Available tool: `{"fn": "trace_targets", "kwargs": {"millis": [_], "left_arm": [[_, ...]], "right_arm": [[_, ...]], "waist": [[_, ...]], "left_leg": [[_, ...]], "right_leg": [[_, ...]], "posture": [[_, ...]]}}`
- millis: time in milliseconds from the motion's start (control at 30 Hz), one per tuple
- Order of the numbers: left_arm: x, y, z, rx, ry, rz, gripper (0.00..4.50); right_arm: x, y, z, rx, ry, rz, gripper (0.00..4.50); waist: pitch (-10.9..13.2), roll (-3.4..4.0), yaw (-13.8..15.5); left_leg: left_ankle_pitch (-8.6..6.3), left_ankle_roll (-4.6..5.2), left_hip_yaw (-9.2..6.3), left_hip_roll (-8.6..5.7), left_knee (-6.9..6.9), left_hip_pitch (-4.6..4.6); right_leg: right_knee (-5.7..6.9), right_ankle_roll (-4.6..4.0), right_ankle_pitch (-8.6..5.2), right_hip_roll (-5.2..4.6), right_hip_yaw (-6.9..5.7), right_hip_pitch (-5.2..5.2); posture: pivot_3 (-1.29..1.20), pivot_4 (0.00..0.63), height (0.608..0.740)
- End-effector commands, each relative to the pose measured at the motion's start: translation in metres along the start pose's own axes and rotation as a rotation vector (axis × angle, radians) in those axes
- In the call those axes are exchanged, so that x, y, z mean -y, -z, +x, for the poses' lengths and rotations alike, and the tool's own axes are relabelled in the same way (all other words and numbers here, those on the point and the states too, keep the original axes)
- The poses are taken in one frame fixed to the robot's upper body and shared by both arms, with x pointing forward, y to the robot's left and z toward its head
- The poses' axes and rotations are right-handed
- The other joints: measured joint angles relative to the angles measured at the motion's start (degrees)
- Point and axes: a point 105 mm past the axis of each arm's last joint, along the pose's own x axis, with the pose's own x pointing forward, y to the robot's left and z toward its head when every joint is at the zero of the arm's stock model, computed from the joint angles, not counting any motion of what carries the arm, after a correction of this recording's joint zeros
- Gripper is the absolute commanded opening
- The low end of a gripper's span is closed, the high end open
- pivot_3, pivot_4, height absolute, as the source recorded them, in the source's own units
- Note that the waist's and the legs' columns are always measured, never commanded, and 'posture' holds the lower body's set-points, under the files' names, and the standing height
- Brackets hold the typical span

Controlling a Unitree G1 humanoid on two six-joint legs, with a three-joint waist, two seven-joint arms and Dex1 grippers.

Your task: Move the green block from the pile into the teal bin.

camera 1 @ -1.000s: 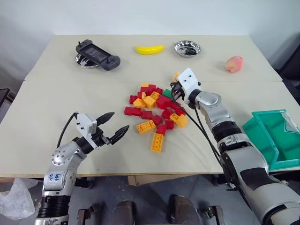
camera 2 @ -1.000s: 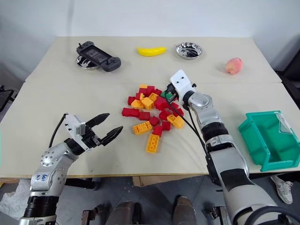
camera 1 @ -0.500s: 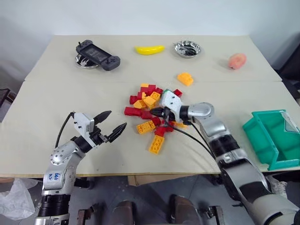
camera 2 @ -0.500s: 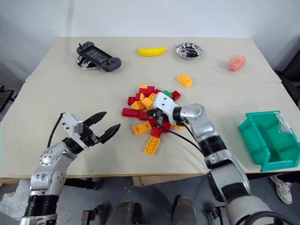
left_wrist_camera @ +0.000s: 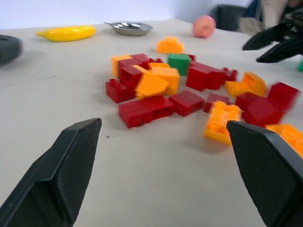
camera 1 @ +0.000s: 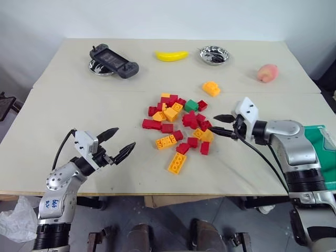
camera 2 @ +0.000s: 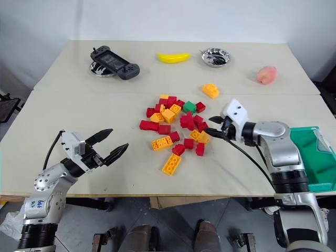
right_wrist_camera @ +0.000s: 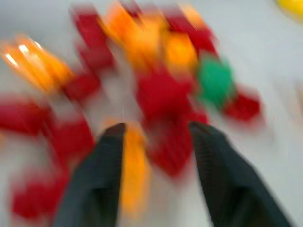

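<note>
Now, left gripper (camera 1: 116, 145) open and empty near the table's (camera 1: 63, 121) front left edge, green block (camera 1: 191, 105) on the far side of the pile (camera 1: 178, 128) mid-table, right gripper (camera 1: 222, 126) open just beside the pile, holding nothing, teal bin (camera 1: 325, 152) at right edge.

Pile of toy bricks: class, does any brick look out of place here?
Yes. One orange studded plastic brick lies alone on the table, apart from the pile of red, orange and yellow bricks, toward the steel bowl. The small green brick sits at the pile's far edge.
</note>
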Motion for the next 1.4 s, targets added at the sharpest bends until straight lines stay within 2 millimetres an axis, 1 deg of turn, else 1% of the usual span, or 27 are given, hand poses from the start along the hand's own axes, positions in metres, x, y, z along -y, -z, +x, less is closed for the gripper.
{"fn": "trace_targets", "kwargs": {"millis": [33,67,100,133,200,267,300,367,400,467,533,600,700,767,900,1067,1167,1267,1400], "left_arm": [[0.013,-0.009,-0.002,0.009,0.088,0.061,4.5],[0.015,-0.01,-0.002,0.006,0.107,0.068,4.5],[0.017,-0.011,-0.002,0.005,0.118,0.073,4.5],[0.018,-0.011,-0.002,0.005,0.125,0.078,4.5],[0.018,-0.012,-0.001,0.007,0.127,0.083,4.5],[0.018,-0.013,0.002,0.015,0.118,0.085,4.5],[0.018,-0.013,0.004,0.021,0.112,0.086,4.5],[0.018,-0.012,0.007,0.028,0.103,0.088,4.5],[0.019,-0.012,0.008,0.033,0.097,0.087,4.5],[0.02,-0.011,0.009,0.036,0.088,0.086,4.5],[0.02,-0.011,0.009,0.036,0.08,0.086,4.5],[0.019,-0.011,0.01,0.039,0.069,0.087,4.5],[0.018,-0.011,0.009,0.042,0.058,0.088,4.5],[0.019,-0.011,0.009,0.042,0.054,0.088,4.5],[0.02,-0.011,0.007,0.041,0.043,0.089,4.5],[0.021,-0.01,0.006,0.039,0.039,0.087,4.5],[0.021,-0.011,0.008,0.041,0.042,0.086,4.5],[0.02,-0.012,0.011,0.044,0.049,0.088,4.5],[0.018,-0.013,0.013,0.049,0.049,0.088,4.5]], "right_arm": [[0.022,0.004,-0.016,-0.027,0.092,-0.045,3.76],[0.024,0.0,-0.012,-0.014,0.091,-0.038,4.14],[0.025,-0.004,-0.009,-0.001,0.088,-0.03,4.43],[0.025,-0.011,-0.002,0.018,0.081,-0.027,4.47],[0.024,-0.02,0.009,0.033,0.065,-0.025,4.47],[0.022,-0.032,0.029,0.042,0.044,-0.044,4.47],[0.024,-0.035,0.041,0.002,0.055,-0.052,4.47],[0.03,-0.034,0.063,-0.131,0.103,-0.082,4.47],[0.029,-0.041,0.073,-0.144,0.109,-0.101,4.47],[0.024,-0.06,0.092,-0.12,0.078,-0.068,4.47],[0.021,-0.07,0.104,-0.118,0.062,-0.043,4.47],[0.021,-0.073,0.114,-0.14,0.074,-0.044,4.47],[0.024,-0.071,0.122,-0.175,0.12,-0.032,4.47],[0.023,-0.069,0.125,-0.187,0.129,0.009,4.47],[0.024,-0.063,0.124,-0.245,0.128,0.014,4.47],[0.019,-0.054,0.121,-0.277,0.071,0.047,4.47],[0.016,-0.055,0.122,-0.275,0.043,0.036,4.47],[0.011,-0.061,0.127,-0.254,0.014,0.005,4.47],[0.011,-0.068,0.131,-0.22,0.033,-0.011,4.47]], "waist": [[0.0,0.0,-0.16],[0.0,0.0,-0.25],[0.0,0.0,-0.51],[0.01,0.01,-0.72],[0.01,0.02,-1.27],[0.01,0.02,-1.52],[0.01,0.02,-1.61],[0.01,0.03,-1.56],[0.01,0.03,-1.55],[0.01,0.03,-1.47],[0.01,0.03,-1.41],[0.01,0.03,-1.27],[0.01,0.03,-1.17],[0.01,0.03,-1.31],[0.01,0.04,-1.83],[0.01,0.04,-2.63],[0.01,0.05,-2.75],[0.01,0.05,-2.77],[0.01,0.05,-2.83]], "left_leg": [[0.0,0.0,0.01,0.0,0.0,0.01],[0.0,0.0,0.01,0.0,-0.01,0.0],[0.0,0.0,0.01,0.01,-0.01,0.0],[0.0,0.0,0.01,0.01,-0.01,-0.02],[0.0,0.0,0.03,0.01,0.0,-0.01],[0.01,-0.01,0.04,0.03,-0.01,0.01],[0.01,-0.02,0.06,0.04,0.0,0.02],[0.01,-0.02,0.07,0.04,0.01,0.0],[0.01,-0.02,0.09,0.04,0.01,-0.03],[0.01,-0.02,0.12,0.03,0.01,-0.1],[0.02,-0.02,0.11,0.03,0.0,-0.18],[0.02,-0.02,0.09,0.03,-0.02,-0.21],[0.01,-0.02,0.09,0.01,-0.02,-0.23],[0.01,-0.02,0.09,0.02,-0.04,-0.22],[0.02,-0.03,0.11,0.03,-0.04,-0.2],[0.02,-0.03,0.11,0.03,-0.05,-0.2],[0.02,-0.03,0.12,0.03,-0.07,-0.2],[0.02,-0.03,0.12,0.04,-0.07,-0.19],[0.02,-0.03,0.12,0.04,-0.07,-0.19]], "right_leg": [[0.0,0.0,0.0,0.0,0.01,-0.01],[0.01,0.0,0.0,0.0,0.01,-0.02],[0.01,0.0,0.0,0.0,0.01,-0.03],[0.01,0.0,0.0,0.0,0.01,-0.04],[0.04,0.0,0.0,0.0,0.04,-0.06],[0.09,0.0,0.0,0.01,0.06,-0.08],[0.11,0.0,0.0,0.01,0.06,-0.1],[0.16,-0.01,0.0,0.0,0.06,-0.15],[0.18,-0.01,0.0,-0.01,0.07,-0.19],[0.19,-0.01,0.0,-0.01,0.09,-0.27],[0.2,-0.01,0.0,0.0,0.08,-0.36],[0.2,-0.01,0.0,0.0,0.05,-0.38],[0.18,-0.01,0.0,-0.01,0.03,-0.36],[0.17,-0.01,0.0,-0.01,0.03,-0.37],[0.19,-0.01,0.0,0.0,0.04,-0.37],[0.2,-0.01,0.0,0.0,0.04,-0.37],[0.19,-0.02,0.0,-0.01,0.05,-0.39],[0.2,-0.02,0.0,0.0,0.05,-0.39],[0.2,-0.02,0.0,0.0,0.05,-0.39]], "posture": [[0.0,0.15,0.74],[0.0,0.15,0.74],[0.0,0.15,0.74],[0.0,0.15,0.74],[0.0,0.15,0.74],[0.0,0.15,0.74],[0.0,0.15,0.74],[0.0,0.15,0.74],[0.0,0.15,0.74],[0.0,0.15,0.74],[0.0,0.15,0.74],[0.0,0.15,0.74],[0.0,0.15,0.74],[0.0,0.15,0.74],[0.0,0.15,0.74],[0.0,0.15,0.74],[0.0,0.15,0.74],[0.0,0.15,0.74],[0.0,0.15,0.74]]}}
